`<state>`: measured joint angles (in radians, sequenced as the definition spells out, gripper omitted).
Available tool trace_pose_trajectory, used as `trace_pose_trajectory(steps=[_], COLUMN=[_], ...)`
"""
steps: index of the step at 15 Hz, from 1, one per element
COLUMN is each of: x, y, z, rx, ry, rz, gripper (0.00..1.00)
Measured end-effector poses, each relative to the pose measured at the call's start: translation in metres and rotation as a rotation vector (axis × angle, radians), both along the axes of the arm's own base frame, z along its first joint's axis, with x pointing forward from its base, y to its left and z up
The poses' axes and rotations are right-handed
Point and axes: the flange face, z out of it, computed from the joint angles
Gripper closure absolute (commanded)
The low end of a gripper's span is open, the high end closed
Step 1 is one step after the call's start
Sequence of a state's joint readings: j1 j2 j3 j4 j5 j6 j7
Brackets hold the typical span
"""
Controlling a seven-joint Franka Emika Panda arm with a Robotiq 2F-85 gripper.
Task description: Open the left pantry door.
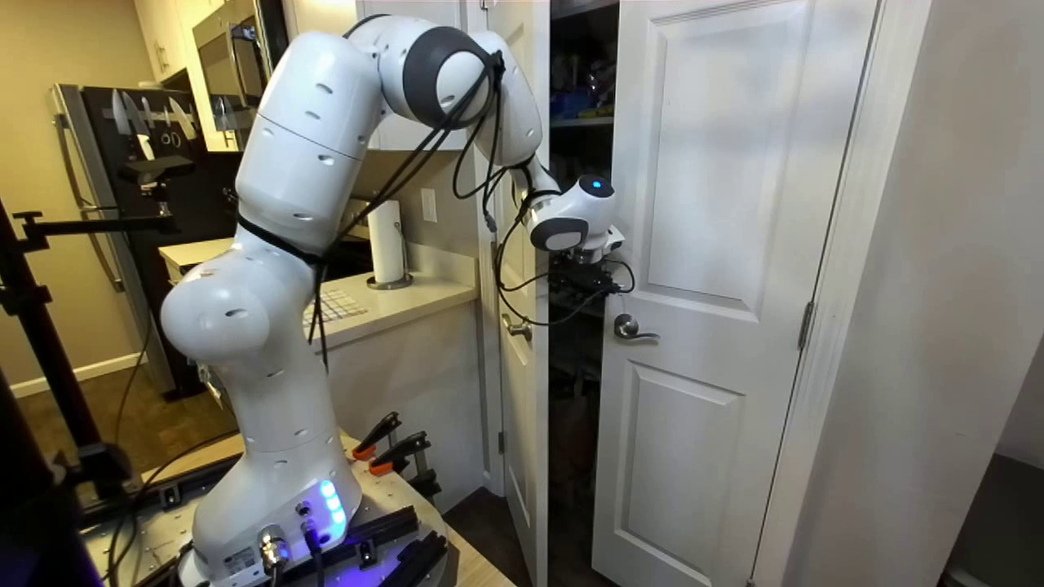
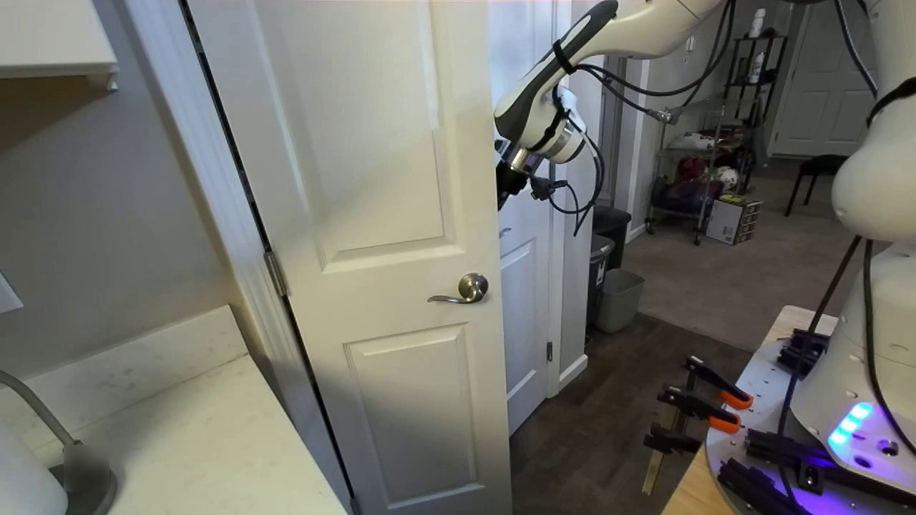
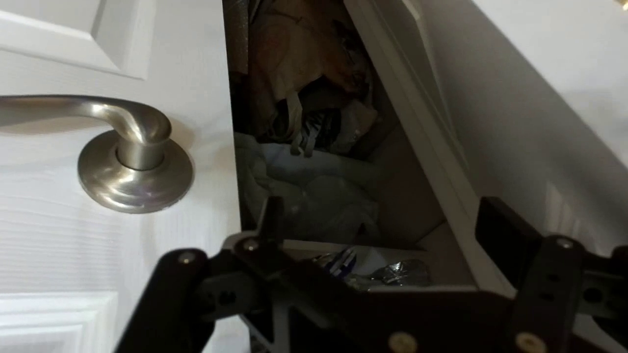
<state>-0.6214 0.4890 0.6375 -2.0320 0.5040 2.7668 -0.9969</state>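
The left pantry door (image 2: pixel 386 279), tall, white and panelled, stands swung outward, its hinged side next to a pale countertop (image 2: pixel 179 443). Across a gap from it stands the matching right leaf (image 1: pixel 718 334); their free edges are apart, and dark pantry shelves (image 1: pixel 583 122) show between. The white robot arm (image 1: pixel 302 155) arches over toward this gap, its far end dipping in front of it.

Smaller is the gripper (image 3: pixel 382 211), which hangs by the gap near the left pantry door's free edge. In an exterior view that free edge (image 2: pixel 500 357) hides part of it, so I cannot tell whether the two touch. On the door's face, close to the same edge, sits a silver lever handle (image 2: pixel 469 290) with a round base, its lever pointing toward the hinged side. In both exterior views the handle is lower than the gripper and apart from it.

Last come the gripper's black fingers (image 3: pixel 505 240): the wrist view shows them unclenched and spread wide, with the dim pantry interior between the tips. A pale slanting edge (image 3: pixel 424 127) also passes between, close to the finger at the right of that view; which leaf it belongs to I cannot tell.
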Motion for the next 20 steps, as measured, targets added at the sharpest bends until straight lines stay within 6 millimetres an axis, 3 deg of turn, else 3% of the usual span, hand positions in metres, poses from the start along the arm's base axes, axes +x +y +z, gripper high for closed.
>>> trace_pose_trajectory(steps=[5,10,15,20], x=[-0.004,-0.010,-0.037,-0.077], y=[-0.002,0.009,0.016,0.035], z=[0.004,-0.001,-0.005,-0.006], rx=[-0.034,-0.018,-0.035,-0.063], ry=[-0.030,-0.060,-0.088,-0.105], rz=[0.146,0.203,0.148,0.105], gripper=[0.00,0.00,0.00,0.00])
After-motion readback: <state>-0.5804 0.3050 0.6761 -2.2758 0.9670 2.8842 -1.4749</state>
